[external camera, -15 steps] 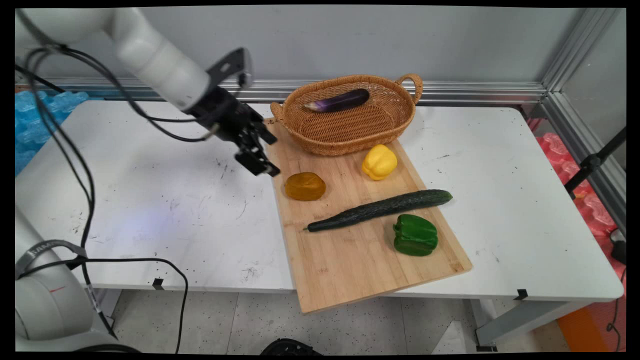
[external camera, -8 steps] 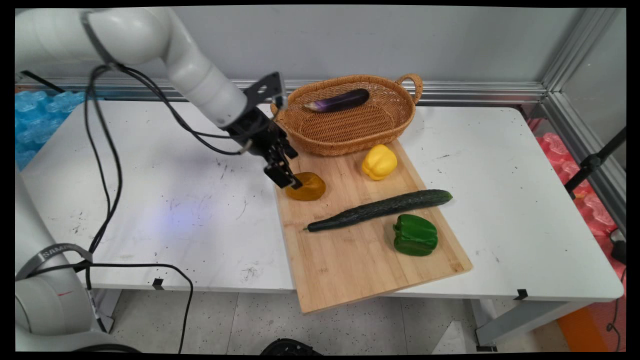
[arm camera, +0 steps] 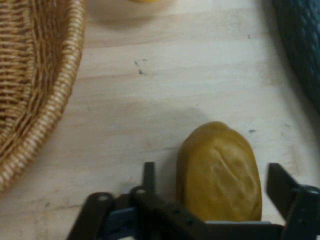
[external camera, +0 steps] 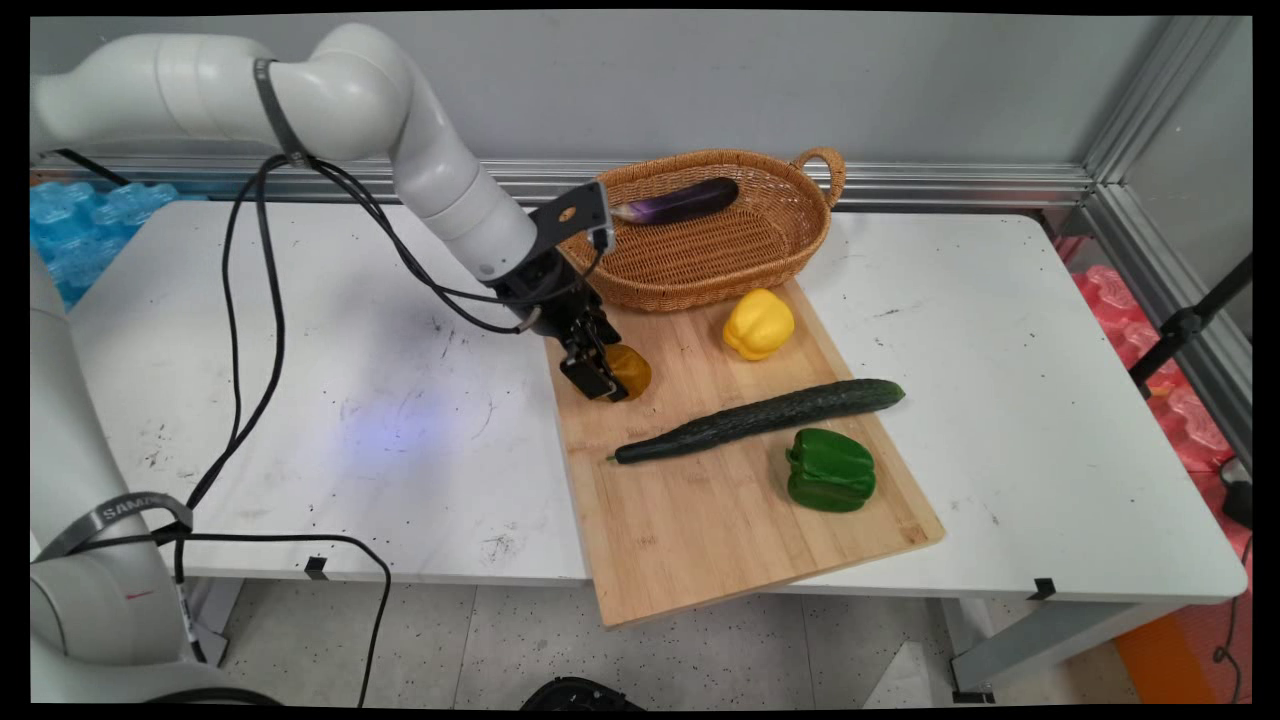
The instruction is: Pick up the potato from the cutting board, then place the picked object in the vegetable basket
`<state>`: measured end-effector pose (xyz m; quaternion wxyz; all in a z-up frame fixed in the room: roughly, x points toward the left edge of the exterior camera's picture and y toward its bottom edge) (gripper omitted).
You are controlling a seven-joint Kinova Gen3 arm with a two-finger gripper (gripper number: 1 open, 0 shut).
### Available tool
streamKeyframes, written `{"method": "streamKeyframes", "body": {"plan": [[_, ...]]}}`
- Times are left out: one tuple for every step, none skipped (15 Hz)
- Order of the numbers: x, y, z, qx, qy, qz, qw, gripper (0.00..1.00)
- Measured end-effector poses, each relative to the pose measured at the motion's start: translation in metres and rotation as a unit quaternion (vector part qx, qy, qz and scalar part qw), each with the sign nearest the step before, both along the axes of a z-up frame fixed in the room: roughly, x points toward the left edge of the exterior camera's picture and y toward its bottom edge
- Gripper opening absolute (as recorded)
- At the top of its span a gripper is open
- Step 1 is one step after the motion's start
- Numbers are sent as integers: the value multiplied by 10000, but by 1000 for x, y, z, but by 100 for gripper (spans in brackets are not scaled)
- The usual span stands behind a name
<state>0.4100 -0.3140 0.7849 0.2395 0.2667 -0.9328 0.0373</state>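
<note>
A brownish-yellow potato-like lump (external camera: 633, 371) lies on the wooden cutting board (external camera: 700, 520) near its left edge. My gripper (external camera: 600, 378) has come down over the lump's left part and hides half of it in the main view. In the hand view the lump (arm camera: 220, 170) sits between the two fingers (arm camera: 149, 175), with a gap showing on each side. The gripper (arm camera: 215, 179) is open and holds nothing.
A wicker basket (external camera: 700, 260) with a purple eggplant (external camera: 680, 200) stands at the board's far end, close behind the gripper. A yellow pepper (external camera: 759, 323), a long cucumber (external camera: 760, 418) and a green pepper (external camera: 830, 468) lie further right on the board.
The arm has swung right and down from beside the board's left edge. The gripper now straddles the brownish lump. Nothing on the board has moved.
</note>
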Motion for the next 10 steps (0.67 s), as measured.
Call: {"method": "streamKeyframes", "body": {"plan": [[-1,-1,-1,5,-16,-32,10000,0],[-2,-2,-1,8,-45,-86,10000,0],[-2,-3,-1,5,-63,-121,9999,0],[-2,-3,0,-1,-76,-148,9999,0],[-2,-2,2,-7,-93,-196,9998,0],[-2,-2,5,-17,-101,-237,9997,0],[-2,0,10,-31,-102,-291,9995,0],[-2,1,15,-44,-97,-329,9994,0],[-2,2,23,-73,-83,-367,9993,0],[-2,4,32,-98,-64,-391,9992,0]]}}
